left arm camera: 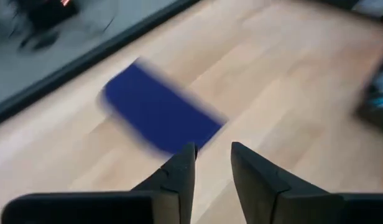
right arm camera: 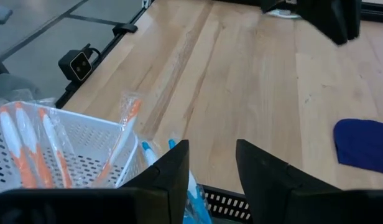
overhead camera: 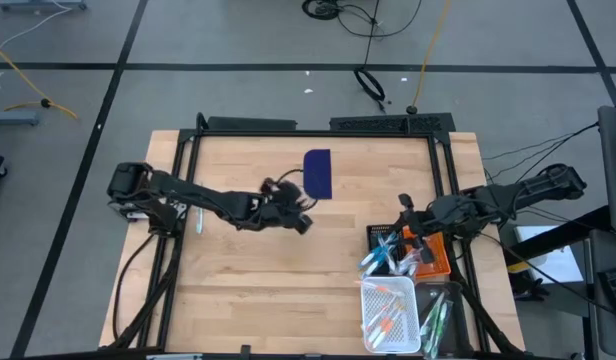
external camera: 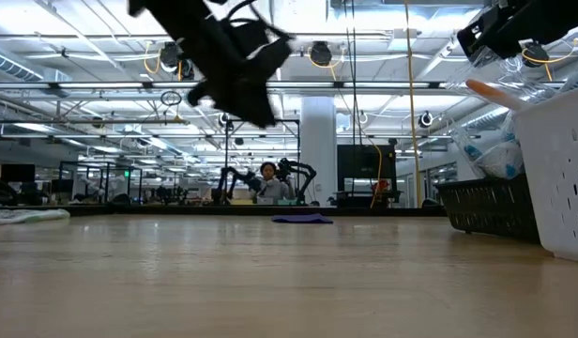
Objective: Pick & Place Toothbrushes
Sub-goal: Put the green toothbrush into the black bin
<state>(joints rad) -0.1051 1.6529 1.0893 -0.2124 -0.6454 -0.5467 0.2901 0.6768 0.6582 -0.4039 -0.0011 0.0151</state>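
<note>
Light blue and white toothbrushes lie in a black basket at the table's right. Orange and white ones lie in a white basket near the front edge, and green ones lie beside it. My right gripper is open and empty above the black basket, over the blue toothbrushes. My left gripper is open and empty above the table's middle, close to the dark blue flat rectangle. One thin light stick lies on the table at the left.
An orange basket stands right of the black one. The dark blue rectangle lies flat at the table's far middle. A black frame runs along the table's far and side edges. Bare wood lies at the table's near left.
</note>
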